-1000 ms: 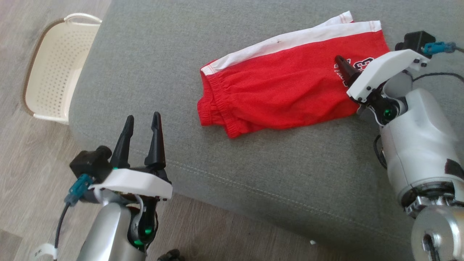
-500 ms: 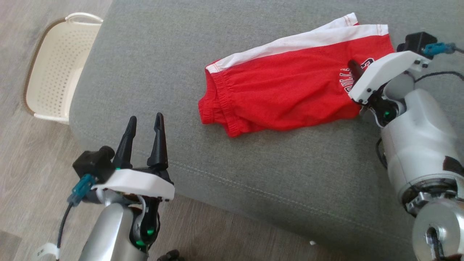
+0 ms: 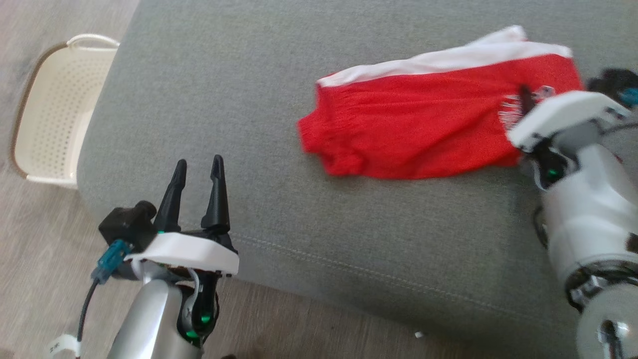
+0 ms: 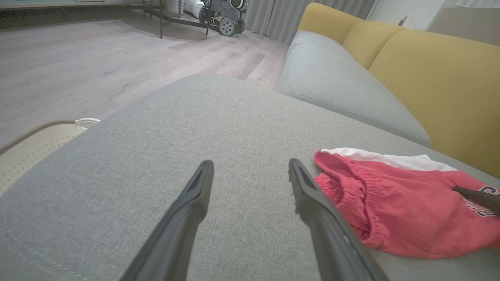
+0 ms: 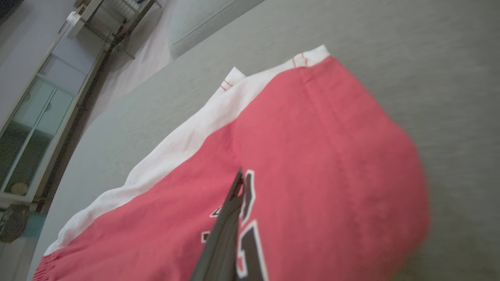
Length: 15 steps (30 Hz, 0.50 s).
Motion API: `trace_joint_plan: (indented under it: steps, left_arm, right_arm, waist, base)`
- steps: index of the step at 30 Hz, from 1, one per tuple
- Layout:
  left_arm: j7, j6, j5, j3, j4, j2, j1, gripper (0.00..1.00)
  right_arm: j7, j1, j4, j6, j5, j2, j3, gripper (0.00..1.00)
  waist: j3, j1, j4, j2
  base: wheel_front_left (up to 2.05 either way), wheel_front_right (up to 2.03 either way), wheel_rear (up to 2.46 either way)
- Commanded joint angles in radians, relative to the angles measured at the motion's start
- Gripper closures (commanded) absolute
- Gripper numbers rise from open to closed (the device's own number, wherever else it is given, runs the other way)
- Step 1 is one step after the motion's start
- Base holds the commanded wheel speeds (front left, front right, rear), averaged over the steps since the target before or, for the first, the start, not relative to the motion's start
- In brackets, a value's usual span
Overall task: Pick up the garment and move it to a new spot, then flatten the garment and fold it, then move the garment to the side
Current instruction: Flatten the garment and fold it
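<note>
The garment (image 3: 423,134) is a pair of red shorts with a white side stripe and black-and-white lettering. It lies on the grey sofa cushion (image 3: 239,99), toward the right. My right gripper (image 3: 524,94) is shut on the garment's right end, at the lettering, and the cloth bunches up there. In the right wrist view the closed fingers (image 5: 230,210) press into the red fabric (image 5: 312,156). My left gripper (image 3: 198,167) stands open over the cushion's front left edge, holding nothing. In the left wrist view its fingers (image 4: 250,168) point past the waistband end of the garment (image 4: 406,207).
A white perforated basket (image 3: 55,114) sits on the wooden floor left of the cushion. Yellow sofa backrests (image 4: 429,78) rise behind the grey seat. The cushion's front edge runs close to my left arm.
My right gripper has shut on the garment's lettered end and drawn it to the right. The head camera has shifted too. The left gripper has stayed put.
</note>
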Motion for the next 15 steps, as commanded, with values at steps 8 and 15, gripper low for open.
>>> trace_joint_plan:
  steps: [8, 15]
  left_arm:
    - [-0.012, -0.003, 0.013, 0.056, -0.043, 0.011, -0.005, 0.0]
    - [-0.012, -0.009, 0.016, 0.05, -0.045, 0.011, -0.012, 0.0]
  right_arm:
    - [-0.065, 0.046, -0.085, -0.001, -0.056, -0.016, -0.079, 1.0]
    - [-0.101, 0.064, -0.162, -0.001, -0.098, 0.034, -0.021, 1.0]
  waist:
    - [-0.034, 0.0, -0.054, 0.0]
    - [-0.038, 0.0, -0.079, 0.0]
  base:
    - [0.0, 0.0, 0.0]
    - [0.0, 0.0, 0.0]
